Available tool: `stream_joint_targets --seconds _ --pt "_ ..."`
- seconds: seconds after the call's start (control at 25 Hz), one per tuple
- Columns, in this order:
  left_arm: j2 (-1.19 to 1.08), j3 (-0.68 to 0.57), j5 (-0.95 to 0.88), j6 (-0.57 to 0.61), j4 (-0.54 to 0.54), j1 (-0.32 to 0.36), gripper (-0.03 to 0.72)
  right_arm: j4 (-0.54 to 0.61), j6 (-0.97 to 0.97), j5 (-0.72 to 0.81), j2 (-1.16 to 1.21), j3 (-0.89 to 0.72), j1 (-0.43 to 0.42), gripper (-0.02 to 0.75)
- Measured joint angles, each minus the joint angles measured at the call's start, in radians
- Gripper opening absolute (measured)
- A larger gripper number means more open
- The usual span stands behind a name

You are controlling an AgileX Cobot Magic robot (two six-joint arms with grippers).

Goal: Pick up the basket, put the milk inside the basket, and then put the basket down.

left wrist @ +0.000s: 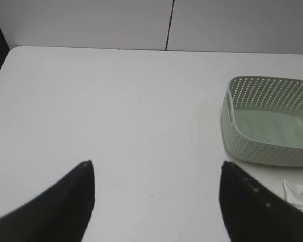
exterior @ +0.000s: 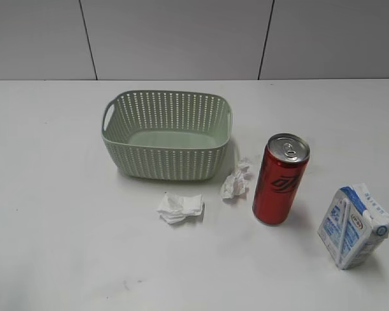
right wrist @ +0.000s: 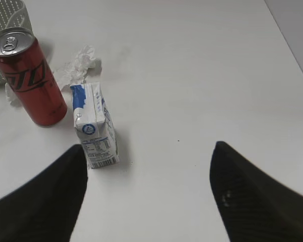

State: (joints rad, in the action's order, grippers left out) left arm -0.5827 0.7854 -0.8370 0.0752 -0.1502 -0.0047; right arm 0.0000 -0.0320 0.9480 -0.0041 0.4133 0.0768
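The pale sage-green basket (exterior: pixel 167 133) stands empty on the white table, centre back; it also shows at the right of the left wrist view (left wrist: pixel 267 121). The white-and-blue milk carton (exterior: pixel 354 225) stands at the front right, and shows in the right wrist view (right wrist: pixel 95 126) just ahead of the left fingertip. My left gripper (left wrist: pixel 156 166) is open and empty over bare table, left of the basket. My right gripper (right wrist: pixel 149 148) is open and empty, the milk beside its left finger. Neither arm shows in the exterior view.
A tall red soda can (exterior: pixel 280 179) stands between basket and milk, close to the carton's left (right wrist: pixel 29 75). Two crumpled white tissues (exterior: pixel 180 207) (exterior: pixel 237 180) lie in front of the basket. A grey panelled wall (exterior: pixel 181 39) runs behind the table.
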Motion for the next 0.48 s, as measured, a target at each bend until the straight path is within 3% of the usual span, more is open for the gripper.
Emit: stream_joint_targets --seconds 0.48 --pt "-0.534 0.34 0.009 0.051 -0.059 -0.01 0.57 0.0 0.0 0.0 0.0 0.0 0.0 0.59"
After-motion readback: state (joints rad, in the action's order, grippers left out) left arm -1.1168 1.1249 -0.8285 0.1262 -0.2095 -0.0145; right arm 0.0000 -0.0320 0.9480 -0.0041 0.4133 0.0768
